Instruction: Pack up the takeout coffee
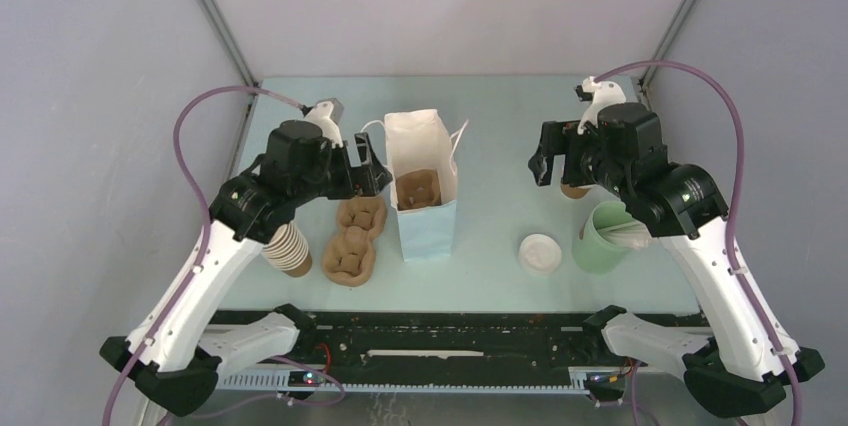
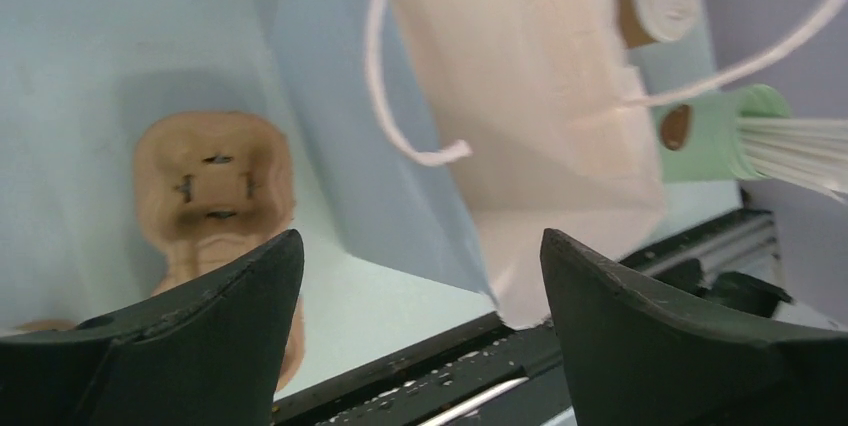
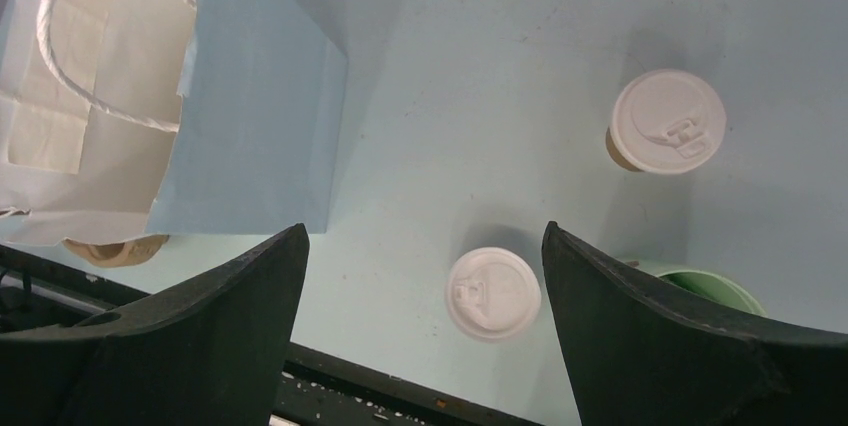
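I saw the left gripper (image 2: 424, 236) and right gripper (image 3: 424, 231) parted, both empty. If the right one closed off-centre on the takeout coffee (image 3: 665, 136), it could tip and spill.

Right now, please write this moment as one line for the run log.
left gripper: open, empty, beside bag | right gripper: open, empty, near coffee cup | coffee cup: lidded, on table, unpacked | bag: upright, carrier inside

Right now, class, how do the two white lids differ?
The far lid caps a brown cup, raised off the table; the near lid lies loose, flat on the table. From above, the right arm mostly hides the far lid; the near lid shows whole. Both are round, white, with a moulded tab.
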Controlling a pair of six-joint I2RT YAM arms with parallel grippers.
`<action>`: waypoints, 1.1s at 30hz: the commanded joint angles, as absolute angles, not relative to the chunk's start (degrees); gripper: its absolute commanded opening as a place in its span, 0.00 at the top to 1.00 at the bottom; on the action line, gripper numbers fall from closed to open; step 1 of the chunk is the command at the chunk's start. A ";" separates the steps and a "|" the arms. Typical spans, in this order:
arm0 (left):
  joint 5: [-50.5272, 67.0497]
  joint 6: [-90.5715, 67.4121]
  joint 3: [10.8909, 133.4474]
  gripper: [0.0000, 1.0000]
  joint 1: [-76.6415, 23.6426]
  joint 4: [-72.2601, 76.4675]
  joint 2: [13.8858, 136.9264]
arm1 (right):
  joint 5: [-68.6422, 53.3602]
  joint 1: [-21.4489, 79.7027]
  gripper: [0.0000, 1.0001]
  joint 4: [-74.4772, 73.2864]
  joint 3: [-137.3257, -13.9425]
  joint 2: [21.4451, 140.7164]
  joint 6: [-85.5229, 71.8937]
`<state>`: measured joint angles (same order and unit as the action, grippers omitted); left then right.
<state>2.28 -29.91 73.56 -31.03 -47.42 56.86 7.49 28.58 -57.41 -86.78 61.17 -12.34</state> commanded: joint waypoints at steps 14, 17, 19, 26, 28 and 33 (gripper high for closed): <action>-2.25 -26.27 80.29 0.26 -32.68 -48.71 65.34 | -2.72 28.64 0.05 -49.40 -78.62 57.25 -15.82; -4.58 -25.94 81.89 0.28 -34.97 -49.53 68.59 | -2.42 28.67 0.05 -49.53 -77.96 57.33 -15.29; -5.81 -26.18 82.31 0.30 -35.70 -49.97 71.08 | -2.57 28.65 0.05 -49.57 -77.96 57.25 -14.70; -6.25 -21.29 87.55 0.63 -36.27 -48.83 76.77 | -1.40 28.57 0.04 -49.22 -77.96 56.84 -12.13; -6.17 -18.41 90.75 0.70 -36.52 -50.03 78.93 | -0.11 28.41 0.04 -49.66 -77.96 56.89 -11.71; -8.81 -15.74 95.66 0.70 -36.56 -52.74 82.71 | 4.59 27.08 0.03 -50.01 -78.23 58.24 -11.82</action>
<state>-5.89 -20.14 91.00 -36.25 -51.62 81.43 0.69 28.18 -50.96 -77.67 57.67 -12.95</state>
